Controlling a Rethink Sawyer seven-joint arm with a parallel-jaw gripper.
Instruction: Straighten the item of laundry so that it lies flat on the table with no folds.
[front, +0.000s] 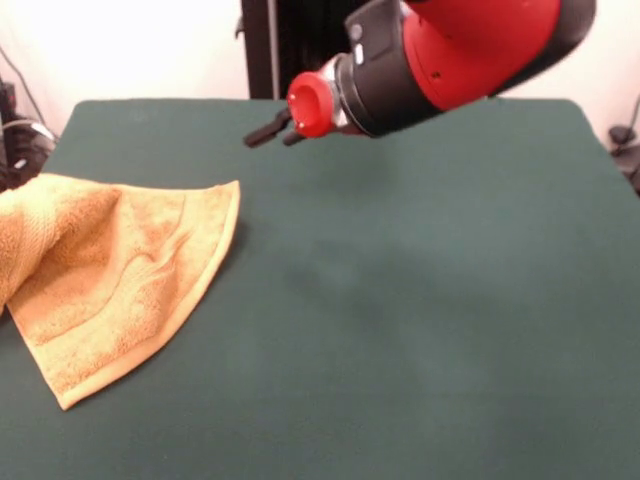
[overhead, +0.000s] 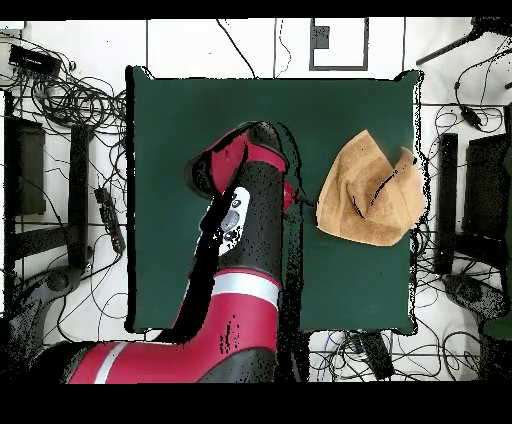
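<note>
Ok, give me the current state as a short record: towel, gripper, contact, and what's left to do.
towel: orange-tan towel crumpled, one part folded over itself, at the table's edge; in the front view it runs past the picture's left edge
table: dark green table, bare apart from the towel
gripper: gripper raised above the table, pointing sideways towards the towel's side, holding nothing
gripper state: open
contact: none; gripper apart from the towel
task status: not done; folds remain

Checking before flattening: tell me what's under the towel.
Only green table shows around the towel. Its left part is folded over itself; anything beneath the cloth is hidden. The gripper is apart from it.
</note>
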